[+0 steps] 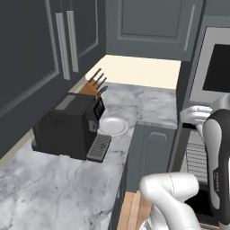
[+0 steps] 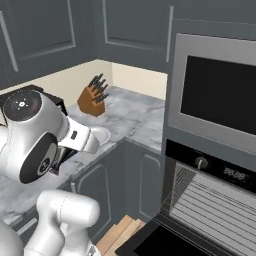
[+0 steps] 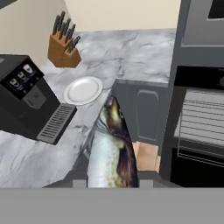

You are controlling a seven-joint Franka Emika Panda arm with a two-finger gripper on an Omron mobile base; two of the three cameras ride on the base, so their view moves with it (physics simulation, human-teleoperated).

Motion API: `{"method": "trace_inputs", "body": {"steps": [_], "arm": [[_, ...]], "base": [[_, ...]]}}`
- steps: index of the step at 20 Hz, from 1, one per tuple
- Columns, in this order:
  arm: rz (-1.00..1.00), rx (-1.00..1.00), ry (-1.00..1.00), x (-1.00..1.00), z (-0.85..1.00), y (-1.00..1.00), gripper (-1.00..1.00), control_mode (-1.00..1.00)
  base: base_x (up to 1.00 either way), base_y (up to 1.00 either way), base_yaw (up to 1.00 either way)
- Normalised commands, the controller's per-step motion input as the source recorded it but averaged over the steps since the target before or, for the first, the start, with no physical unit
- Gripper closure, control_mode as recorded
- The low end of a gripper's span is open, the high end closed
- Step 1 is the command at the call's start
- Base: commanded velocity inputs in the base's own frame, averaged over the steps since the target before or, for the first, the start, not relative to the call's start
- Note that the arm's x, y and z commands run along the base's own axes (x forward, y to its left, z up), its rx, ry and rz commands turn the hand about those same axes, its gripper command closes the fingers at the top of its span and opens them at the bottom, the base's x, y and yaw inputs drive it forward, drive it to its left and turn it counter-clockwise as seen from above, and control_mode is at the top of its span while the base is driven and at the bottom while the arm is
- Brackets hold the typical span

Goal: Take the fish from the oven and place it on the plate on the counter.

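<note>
One fish (image 3: 111,148) short of plate (image 3: 83,90)

I can't read any text from here. The oven (image 2: 215,185) has a small digital display (image 2: 235,174) on its panel, to the right of a knob (image 2: 201,162), with pale digits too blurred to make out. The coffee machine (image 3: 22,98) shows small front icons, also illegible.

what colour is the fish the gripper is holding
Silvery grey-blue along its body with a brown-gold back and head; the fish shows best in the hand view.
</note>
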Motion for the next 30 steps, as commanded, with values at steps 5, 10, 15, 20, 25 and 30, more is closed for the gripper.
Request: {"method": "trace_inputs", "body": {"steps": [5, 10, 15, 20, 25, 30], "arm": [[0.0, 0.0, 0.0, 0.0, 0.0, 0.0, 1.0, 1.0], [0.0, 0.0, 0.0, 0.0, 0.0, 0.0, 1.0, 1.0], [0.02, -0.03, 0.17, 0.56, 0.04, 0.24, 1.0, -1.0], [0.19, -0.08, 0.39, 1.0, 0.02, 0.41, 1.0, -1.0], [0.47, -0.04, 0.32, 0.99, -0.35, 0.06, 1.0, -1.0], [0.63, -0.08, 0.03, 0.8, -0.69, -0.02, 1.0, -1.0]], "base": [[0.0, 0.0, 0.0], [0.0, 0.0, 0.0], [0.02, 0.0, 0.0], [0.0, 0.0, 0.0], [0.0, 0.0, 0.0], [0.0, 0.0, 0.0]]}}
